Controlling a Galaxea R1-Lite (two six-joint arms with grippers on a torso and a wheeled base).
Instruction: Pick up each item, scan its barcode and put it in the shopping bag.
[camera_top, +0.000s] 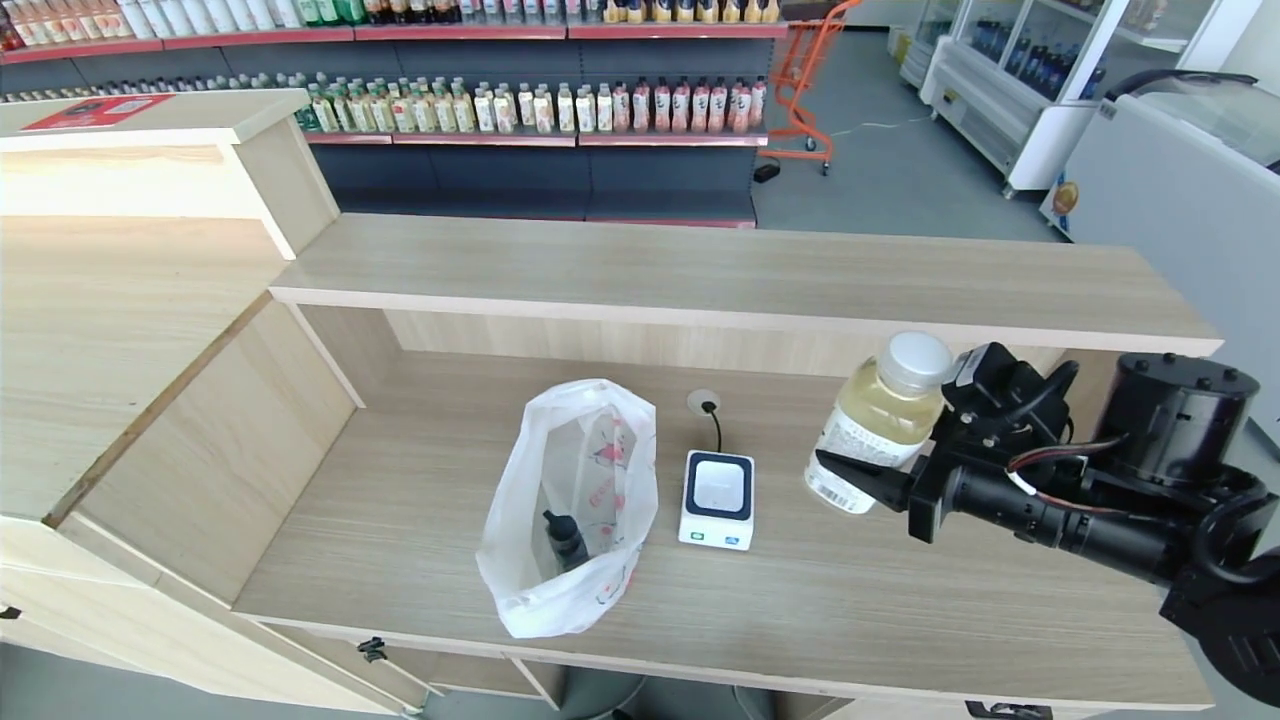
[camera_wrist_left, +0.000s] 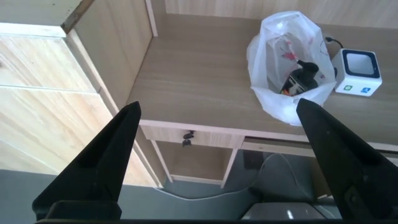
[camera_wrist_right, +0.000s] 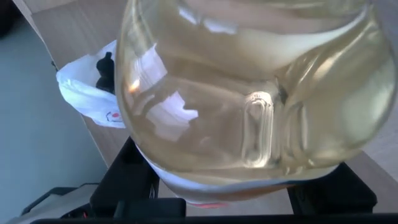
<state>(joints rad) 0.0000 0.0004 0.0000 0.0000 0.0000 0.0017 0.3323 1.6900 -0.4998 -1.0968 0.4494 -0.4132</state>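
Spanning the workspace, the wooden counter (camera_top: 850, 600) carries the white shopping bag (camera_top: 570, 510), standing open. The right gripper (camera_top: 860, 455) is clamped on a pale-liquid bottle (camera_top: 880, 420), held tilted above the counter. The left gripper (camera_wrist_left: 217, 107) hangs off the counter's near edge, fingers wide apart. Between bag and bottle sits the small white scanner (camera_top: 716, 498) — and a dark bottle (camera_top: 565, 538) lies inside the bag.

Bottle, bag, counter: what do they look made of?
The bottle looks like clear glossy plastic: bright reflections, pale liquid visible through it; could be glass. The shopping bag is thin translucent white plastic film, crumpled, contents showing through. The counter is matte light wood-grain, laminate or veneer, cannot tell.
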